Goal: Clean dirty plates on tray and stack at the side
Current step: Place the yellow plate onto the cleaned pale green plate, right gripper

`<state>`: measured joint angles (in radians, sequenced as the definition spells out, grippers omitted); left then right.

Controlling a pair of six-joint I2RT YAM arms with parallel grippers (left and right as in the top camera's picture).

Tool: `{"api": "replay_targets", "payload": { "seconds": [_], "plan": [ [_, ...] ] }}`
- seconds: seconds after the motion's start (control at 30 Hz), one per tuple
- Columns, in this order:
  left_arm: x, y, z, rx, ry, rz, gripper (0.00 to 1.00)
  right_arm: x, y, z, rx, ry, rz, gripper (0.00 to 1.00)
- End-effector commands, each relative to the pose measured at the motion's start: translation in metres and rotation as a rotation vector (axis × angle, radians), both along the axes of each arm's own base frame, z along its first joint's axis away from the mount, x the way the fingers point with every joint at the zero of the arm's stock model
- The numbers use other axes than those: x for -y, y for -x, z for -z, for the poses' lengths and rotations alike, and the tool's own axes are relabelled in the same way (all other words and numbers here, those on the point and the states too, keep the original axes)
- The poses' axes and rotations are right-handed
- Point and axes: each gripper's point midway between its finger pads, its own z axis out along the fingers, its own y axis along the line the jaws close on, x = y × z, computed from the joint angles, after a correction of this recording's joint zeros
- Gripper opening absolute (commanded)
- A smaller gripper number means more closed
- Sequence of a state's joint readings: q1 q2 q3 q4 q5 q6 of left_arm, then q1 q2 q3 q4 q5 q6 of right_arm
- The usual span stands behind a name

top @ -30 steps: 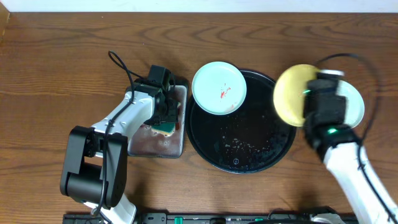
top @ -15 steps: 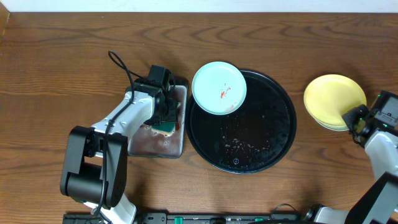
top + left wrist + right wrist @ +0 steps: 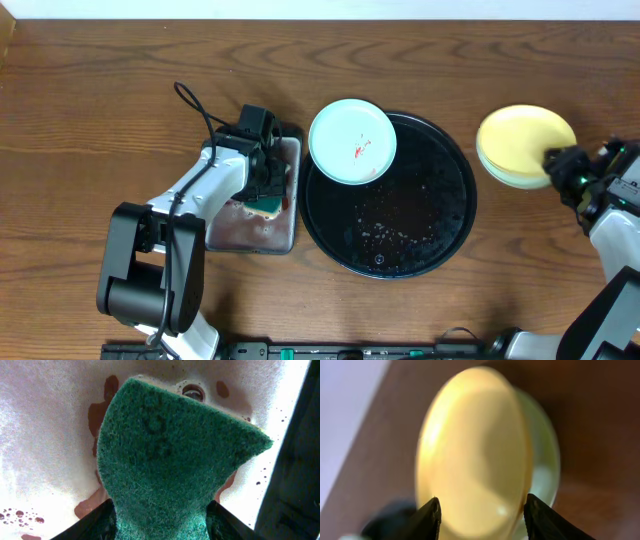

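A pale mint-blue plate (image 3: 352,140) streaked with red sauce rests on the upper left rim of the black tray (image 3: 400,235). At the table's right side a yellow plate (image 3: 523,142) lies on another mint plate (image 3: 505,180). My right gripper (image 3: 562,172) stands open at the right edge of this stack. In the right wrist view the yellow plate (image 3: 475,450) fills the space beyond the spread fingers (image 3: 432,517), with the mint plate (image 3: 545,460) showing under it. My left gripper (image 3: 268,193) is shut on the green sponge (image 3: 165,460) over the grey pan.
The grey metal pan (image 3: 240,235), wet and stained with reddish sauce (image 3: 95,415), sits left of the tray. Crumbs and droplets speckle the tray's floor (image 3: 385,230). Bare wooden table (image 3: 100,90) surrounds everything.
My right arm has moved to the right with the yellow plate, which now lies on the mint plate. Its jaws have opened. The left arm has not moved.
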<state>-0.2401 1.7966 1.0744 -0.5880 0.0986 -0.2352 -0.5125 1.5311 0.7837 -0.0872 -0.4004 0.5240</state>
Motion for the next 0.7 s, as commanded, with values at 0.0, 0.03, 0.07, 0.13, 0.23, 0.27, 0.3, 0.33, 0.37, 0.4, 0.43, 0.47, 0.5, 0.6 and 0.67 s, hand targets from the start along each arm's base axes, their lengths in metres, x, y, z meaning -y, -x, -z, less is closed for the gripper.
{"api": "replay_targets", "payload": {
  "seconds": [0.0,0.03,0.07,0.13,0.23,0.27,0.3,0.33,0.37,0.4,0.43,0.47,0.5,0.6,0.67],
  "plan": [
    [-0.002,0.002,0.002,-0.011,-0.008,0.000,0.57,-0.056,-0.012,-0.023,0.111,-0.023,-0.287,0.52],
    [-0.002,0.002,0.002,-0.011,-0.008,0.000,0.57,-0.062,-0.012,-0.025,0.110,-0.011,-0.305,0.53],
    [-0.002,0.002,0.002,-0.011,-0.008,0.000,0.57,-0.064,-0.011,-0.025,0.105,0.000,-0.309,0.52],
    [-0.002,0.003,0.003,-0.012,-0.008,0.000,0.57,-0.064,-0.011,-0.026,0.094,0.025,-0.299,0.49],
    [-0.002,0.003,0.003,-0.013,-0.009,0.000,0.57,-0.063,-0.010,-0.030,0.098,0.036,-0.296,0.48],
    [-0.002,0.003,0.003,-0.013,-0.009,0.000,0.57,-0.064,-0.010,-0.031,0.102,0.039,-0.297,0.49],
    [-0.002,0.003,0.003,-0.013,-0.009,0.000,0.57,-0.065,-0.011,-0.034,0.109,0.045,-0.303,0.49],
    [-0.002,0.003,0.003,-0.012,-0.008,0.000,0.57,-0.070,-0.011,-0.037,0.124,0.057,-0.333,0.47],
    [-0.002,0.003,0.003,-0.012,-0.008,0.000,0.57,-0.074,-0.012,-0.040,0.137,0.070,-0.360,0.47],
    [-0.002,0.003,0.003,-0.012,-0.008,0.000,0.57,-0.081,-0.012,-0.045,0.152,0.097,-0.400,0.47],
    [-0.002,0.003,0.003,-0.012,-0.008,0.000,0.57,-0.088,-0.012,-0.048,0.162,0.121,-0.434,0.47],
    [-0.002,0.003,0.003,-0.012,-0.008,0.000,0.57,-0.094,-0.012,-0.051,0.167,0.147,-0.466,0.48],
    [-0.002,0.003,0.003,-0.012,-0.008,0.000,0.57,-0.104,-0.012,-0.057,0.155,0.196,-0.511,0.50],
    [-0.002,0.003,0.003,-0.012,-0.008,0.000,0.57,-0.122,-0.013,-0.066,0.088,0.300,-0.598,0.50],
    [-0.002,0.003,0.003,-0.012,-0.008,0.000,0.57,-0.135,-0.015,-0.074,0.042,0.387,-0.663,0.53]
  ]
}}
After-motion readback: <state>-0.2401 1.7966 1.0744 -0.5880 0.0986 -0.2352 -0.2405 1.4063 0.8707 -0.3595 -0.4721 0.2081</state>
